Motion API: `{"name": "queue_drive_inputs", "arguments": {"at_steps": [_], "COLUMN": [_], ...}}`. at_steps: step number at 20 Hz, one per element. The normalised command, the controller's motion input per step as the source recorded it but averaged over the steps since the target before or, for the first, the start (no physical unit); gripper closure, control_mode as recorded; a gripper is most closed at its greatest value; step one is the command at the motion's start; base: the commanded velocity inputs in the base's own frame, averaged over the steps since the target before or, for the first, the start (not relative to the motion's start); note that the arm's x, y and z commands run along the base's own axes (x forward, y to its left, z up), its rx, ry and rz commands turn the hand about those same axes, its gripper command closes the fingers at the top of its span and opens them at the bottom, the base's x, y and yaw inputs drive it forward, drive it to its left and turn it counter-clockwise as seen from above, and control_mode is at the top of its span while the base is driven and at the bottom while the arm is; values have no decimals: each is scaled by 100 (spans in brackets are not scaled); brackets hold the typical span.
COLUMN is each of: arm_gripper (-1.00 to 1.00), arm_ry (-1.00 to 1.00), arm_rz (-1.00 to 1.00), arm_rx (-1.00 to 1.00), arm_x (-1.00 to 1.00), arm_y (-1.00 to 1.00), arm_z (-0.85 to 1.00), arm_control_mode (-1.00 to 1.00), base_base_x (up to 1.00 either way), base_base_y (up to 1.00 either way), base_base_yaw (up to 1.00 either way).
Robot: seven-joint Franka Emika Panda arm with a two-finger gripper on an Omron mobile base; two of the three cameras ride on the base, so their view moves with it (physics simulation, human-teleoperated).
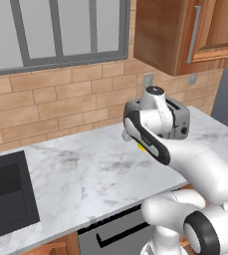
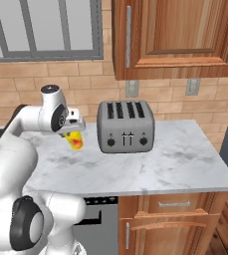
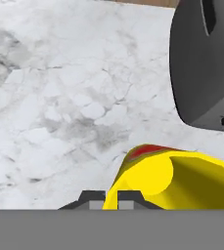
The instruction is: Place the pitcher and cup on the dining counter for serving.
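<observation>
While cup hangs in closed gripper above marble counter, toaster at 3 o'clock; delivery to dining counter pending, pitcher too.

Bright yellow cup with a red mark; grey toaster; white-grey veined marble counter; tan brick wall.

My arm rises from base, elbow bent, forearm reaching forward, wrist turned down. My gripper hangs below wrist, raised off surface beneath. Jaws closed tight on yellow cup, pinching it near rim. In hand view, finger tips flank cup's edge.
</observation>
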Motion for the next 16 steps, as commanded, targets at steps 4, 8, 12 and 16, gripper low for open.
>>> {"name": "queue_drive_inputs", "arguments": {"at_steps": [4, 8, 12, 16], "arm_gripper": [100, 100, 100, 100], "arm_ry": [-2, 0, 0, 0], "arm_rz": [7, 0, 0, 0], "arm_rx": [0, 0, 0, 0], "arm_x": [-16, 0, 0, 0], "arm_y": [0, 0, 0, 0], "arm_z": [6, 0, 0, 0], "arm_control_mode": [100, 100, 100, 100], "base_base_x": [-61, -83, -54, -30], "base_base_y": [-1, -3, -14, -4], "base_base_yaw": [39, 80, 99, 100]}}
